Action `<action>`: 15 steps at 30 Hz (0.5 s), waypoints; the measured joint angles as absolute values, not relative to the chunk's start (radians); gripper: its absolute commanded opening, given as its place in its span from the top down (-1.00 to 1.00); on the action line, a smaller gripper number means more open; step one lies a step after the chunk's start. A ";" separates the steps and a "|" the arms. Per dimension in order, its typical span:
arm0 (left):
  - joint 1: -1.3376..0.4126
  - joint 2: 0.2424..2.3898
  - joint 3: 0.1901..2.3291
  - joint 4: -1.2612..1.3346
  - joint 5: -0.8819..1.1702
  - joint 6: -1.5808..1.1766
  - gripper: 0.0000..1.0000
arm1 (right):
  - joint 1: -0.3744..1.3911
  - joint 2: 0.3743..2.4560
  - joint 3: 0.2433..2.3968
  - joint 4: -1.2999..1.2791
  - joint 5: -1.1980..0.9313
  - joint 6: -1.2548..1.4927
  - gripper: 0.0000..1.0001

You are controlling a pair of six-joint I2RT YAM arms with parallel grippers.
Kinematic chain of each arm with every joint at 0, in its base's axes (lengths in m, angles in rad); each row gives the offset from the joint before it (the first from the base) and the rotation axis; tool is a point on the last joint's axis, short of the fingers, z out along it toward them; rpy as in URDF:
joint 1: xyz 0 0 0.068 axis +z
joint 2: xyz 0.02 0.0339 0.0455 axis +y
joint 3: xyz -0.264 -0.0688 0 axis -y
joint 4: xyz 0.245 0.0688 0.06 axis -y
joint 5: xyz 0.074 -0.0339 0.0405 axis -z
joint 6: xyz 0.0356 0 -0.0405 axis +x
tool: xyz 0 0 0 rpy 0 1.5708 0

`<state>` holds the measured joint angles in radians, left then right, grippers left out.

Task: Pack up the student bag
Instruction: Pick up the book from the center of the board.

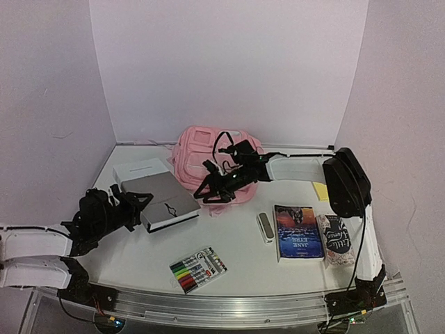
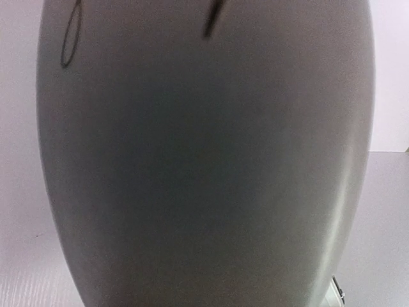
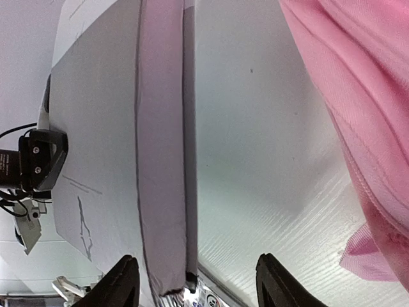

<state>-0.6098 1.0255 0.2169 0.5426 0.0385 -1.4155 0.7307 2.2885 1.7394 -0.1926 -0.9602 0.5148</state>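
Top external view: student bag lies at the table's back centre. Right gripper hovers at its front, jaws apart, empty. Left gripper straddles the grey case; whether it grips cannot be told. Judged next: secure the case and carry it to the bag.

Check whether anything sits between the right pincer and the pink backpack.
Nothing visible does. The right pincer hangs open just beside the student bag, with only table surface between them. The grey book lies on the pincer's other side, away from the bag.
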 measured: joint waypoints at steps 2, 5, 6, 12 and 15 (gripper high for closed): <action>-0.610 0.898 0.223 0.450 -0.001 -1.414 0.72 | 0.722 2.251 1.773 -0.253 -0.918 0.435 -0.31; -0.610 0.800 0.224 0.350 -0.039 -1.415 0.74 | 0.700 2.233 1.873 -0.343 -0.818 0.270 -0.34; -0.609 0.787 0.224 0.324 -0.046 -1.415 0.74 | 0.692 2.233 1.909 -0.372 -0.773 0.209 -0.34; -0.610 0.832 0.224 0.237 -0.055 -1.414 0.75 | 0.660 2.237 2.031 -0.470 -0.504 -0.150 -0.32; -0.610 0.868 0.224 0.234 -0.054 -1.414 0.75 | 0.658 2.262 2.054 -0.487 -0.407 -0.293 -0.22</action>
